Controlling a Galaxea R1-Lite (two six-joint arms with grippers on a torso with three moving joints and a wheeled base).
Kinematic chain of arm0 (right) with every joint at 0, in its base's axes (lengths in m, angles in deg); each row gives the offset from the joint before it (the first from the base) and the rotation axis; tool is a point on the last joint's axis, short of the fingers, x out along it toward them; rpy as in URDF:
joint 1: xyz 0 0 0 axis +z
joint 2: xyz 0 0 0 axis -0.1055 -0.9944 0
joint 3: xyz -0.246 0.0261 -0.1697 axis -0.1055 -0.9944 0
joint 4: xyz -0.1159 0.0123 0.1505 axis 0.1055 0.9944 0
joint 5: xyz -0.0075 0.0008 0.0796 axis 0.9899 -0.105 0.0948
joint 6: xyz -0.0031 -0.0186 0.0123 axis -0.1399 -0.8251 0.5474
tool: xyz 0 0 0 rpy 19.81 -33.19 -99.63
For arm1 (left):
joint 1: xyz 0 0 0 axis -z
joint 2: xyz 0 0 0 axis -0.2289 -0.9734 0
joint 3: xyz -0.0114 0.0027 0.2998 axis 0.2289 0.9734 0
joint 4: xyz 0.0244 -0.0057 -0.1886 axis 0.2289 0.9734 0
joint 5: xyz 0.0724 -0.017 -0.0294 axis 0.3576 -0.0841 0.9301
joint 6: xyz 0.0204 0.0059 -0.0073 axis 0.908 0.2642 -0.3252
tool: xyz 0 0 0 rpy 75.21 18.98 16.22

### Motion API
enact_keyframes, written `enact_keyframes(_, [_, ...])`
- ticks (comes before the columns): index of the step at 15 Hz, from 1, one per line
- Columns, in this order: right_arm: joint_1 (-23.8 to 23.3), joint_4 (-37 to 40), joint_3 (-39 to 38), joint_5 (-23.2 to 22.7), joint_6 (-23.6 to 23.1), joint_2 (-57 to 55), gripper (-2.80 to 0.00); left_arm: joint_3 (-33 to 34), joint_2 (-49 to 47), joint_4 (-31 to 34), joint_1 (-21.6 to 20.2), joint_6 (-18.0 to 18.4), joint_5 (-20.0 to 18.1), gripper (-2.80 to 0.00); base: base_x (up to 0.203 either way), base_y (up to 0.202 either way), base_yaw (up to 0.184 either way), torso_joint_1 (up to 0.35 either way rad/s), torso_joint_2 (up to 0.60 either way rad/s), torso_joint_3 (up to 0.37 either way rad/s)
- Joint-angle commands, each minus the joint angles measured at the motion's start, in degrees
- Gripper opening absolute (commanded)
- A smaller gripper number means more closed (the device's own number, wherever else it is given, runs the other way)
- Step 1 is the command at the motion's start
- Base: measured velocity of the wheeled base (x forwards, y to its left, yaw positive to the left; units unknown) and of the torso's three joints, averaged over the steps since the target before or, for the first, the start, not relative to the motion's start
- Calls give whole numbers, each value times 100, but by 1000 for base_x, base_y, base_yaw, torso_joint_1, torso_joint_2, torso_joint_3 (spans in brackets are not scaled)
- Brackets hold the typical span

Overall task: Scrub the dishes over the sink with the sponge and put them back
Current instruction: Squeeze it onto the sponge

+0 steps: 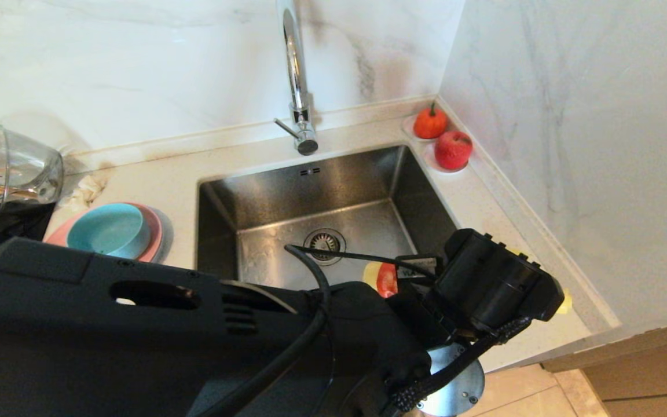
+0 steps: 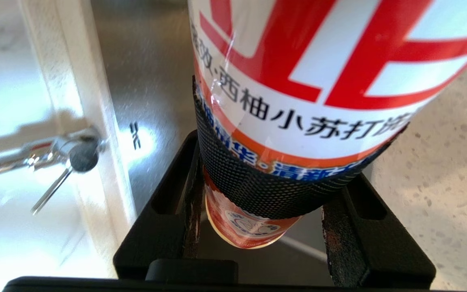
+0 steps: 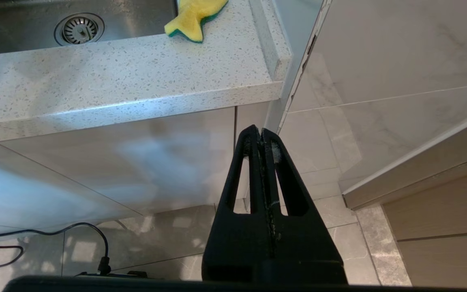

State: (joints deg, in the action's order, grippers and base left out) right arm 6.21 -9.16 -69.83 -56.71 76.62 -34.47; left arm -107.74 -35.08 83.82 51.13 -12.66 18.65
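My left gripper (image 2: 274, 178) is shut on a red-and-white detergent bottle (image 2: 306, 73), which has a black mesh band. It holds the bottle (image 1: 382, 278) over the front right part of the steel sink (image 1: 264, 191). The dishes sit left of the sink: a teal bowl (image 1: 109, 230) stacked on a pink plate (image 1: 58, 233), with a grey-blue plate rim (image 1: 167, 231) beneath. The yellow-and-green sponge (image 3: 195, 16) lies on the counter beside the sink's right edge. My right gripper (image 3: 261, 134) hangs shut and empty out past the counter front.
A chrome faucet (image 1: 296, 75) rises behind the sink. A clear glass jug (image 1: 21, 165) and a crumpled white cloth (image 1: 85, 191) are at the far left. An orange pumpkin (image 1: 429, 121) and a red apple (image 1: 453, 149) sit in the back right corner by the wall.
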Motion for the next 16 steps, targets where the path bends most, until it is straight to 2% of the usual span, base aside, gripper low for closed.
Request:
enact_keyframes(1, [2,-4,-1,-1,-1,2,-280,26,-140,-48,56,1,300,-280,0,0,0,0,0,0])
enact_keyframes(4, [2,-4,-1,-1,-1,2,-280,104,-354,-583,129,50,655,-280,0,0,0,0,0,0])
enact_keyframes(7, [2,-4,-1,-1,-1,2,-280,57,-582,-627,238,50,919,-280,0,0,0,0,0,0])
enact_keyframes(9, [2,-4,-1,-1,-1,2,-280,-18,-735,-661,316,9,966,-280,0,0,0,0,0,0])
enact_keyframes(12, [2,-4,-1,-1,-1,2,-280,218,-781,-961,381,31,983,-280,0,0,0,0,0,0])
enact_keyframes(15, [2,-4,-1,-1,-1,2,-280,350,-889,-1152,463,17,1391,-280,0,0,0,0,0,0])
enact_keyframes(16, [2,-4,-1,-1,-1,2,-280,376,-916,-1163,463,15,1421,-280,0,0,0,0,0,0])
